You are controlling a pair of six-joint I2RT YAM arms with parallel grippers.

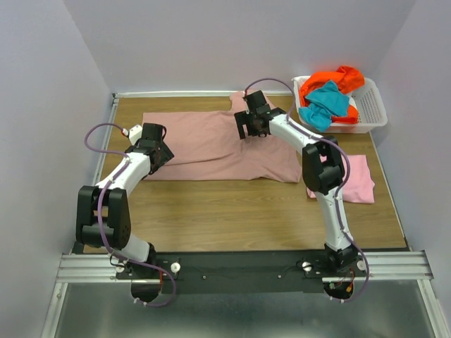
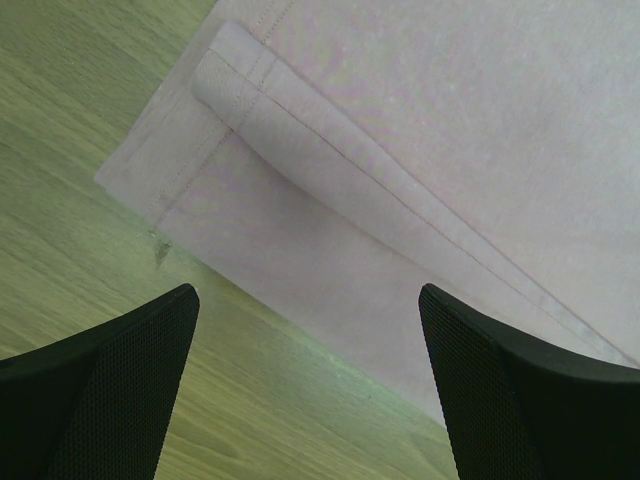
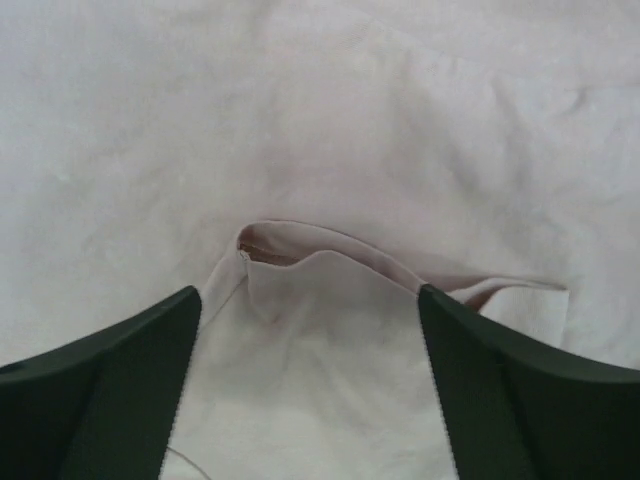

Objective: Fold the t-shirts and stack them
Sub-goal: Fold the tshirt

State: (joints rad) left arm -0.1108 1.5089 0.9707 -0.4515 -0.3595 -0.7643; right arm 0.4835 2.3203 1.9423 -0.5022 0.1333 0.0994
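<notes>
**Right gripper (image 3: 308,296).** The fingers stood wide apart with nothing between them. The gripper hung over a small raised fold in the rose-mauve shirt (image 1: 204,144), near the shirt's far right part.

**Left gripper (image 2: 308,292).** The fingers also stood wide apart and empty. The gripper hung above the shirt's near left hem corner, where the hem lay turned over on itself beside bare wood.

**Task items.** The rose-mauve shirt lay spread across the far half of the table (image 1: 232,218). The light pink shirt (image 1: 358,179) lay folded at the right, partly under the right arm in the top view. The orange shirt (image 1: 340,77) and the teal shirt (image 1: 325,104) were heaped in the basket (image 1: 375,116).

**Hazards.**
- The raised fold would probably be pressed into the next fold as a crease if it was not flattened.
- A fingertip lowered into the fold could snag the cloth and drag the shirt askew.
- At the turned hem, a shallow grasp could take one layer only, leaving the corner behind.
- The right arm's elbow passed over the light pink shirt, so a low sweep could disturb it.

**Clearances.**
- The shirt's far edge lay near the back rim of the table, leaving little room there.
- The basket occupied the far right corner.
- Open wood lay between the shirt's near edge and the arm bases, and this appeared the best space to fold toward.
</notes>
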